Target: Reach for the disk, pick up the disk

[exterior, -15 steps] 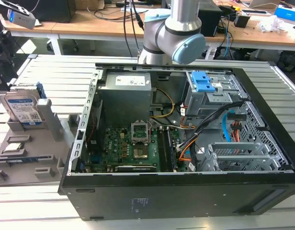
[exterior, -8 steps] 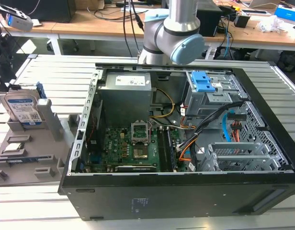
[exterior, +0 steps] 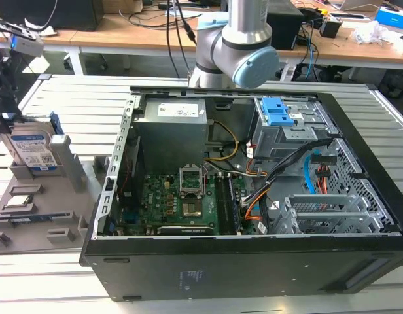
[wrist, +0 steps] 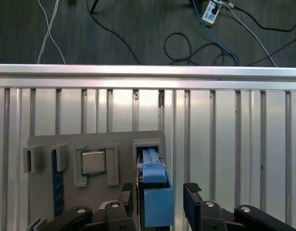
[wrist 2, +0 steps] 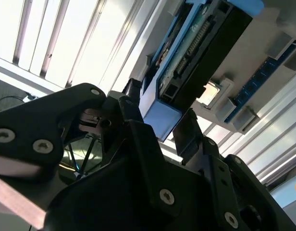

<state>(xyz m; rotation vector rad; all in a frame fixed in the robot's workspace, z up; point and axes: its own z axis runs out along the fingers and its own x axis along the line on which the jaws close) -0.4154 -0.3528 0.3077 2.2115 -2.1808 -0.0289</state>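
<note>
Tool (wrist: 160,190) open, jaws straddling upright disk (wrist: 157,211), not clamped. Disk likely stiff, dense, shock-sensitive; grip across flat faces.

Electronics lab, opened computer case (exterior: 254,269), cluttered workbenches (exterior: 144,33)

Exterior view: the arm (exterior: 237,46) is cut off by the picture's edge above its elbow, and dark hardware (exterior: 1,82) at the exterior view's left hides the upper corner of the disk (exterior: 33,149). In the first wrist view the gripper (wrist: 160,195) runs out of frame and the disk's near end is cropped with it. Whether either finger touches the disk can't be told.
</note>
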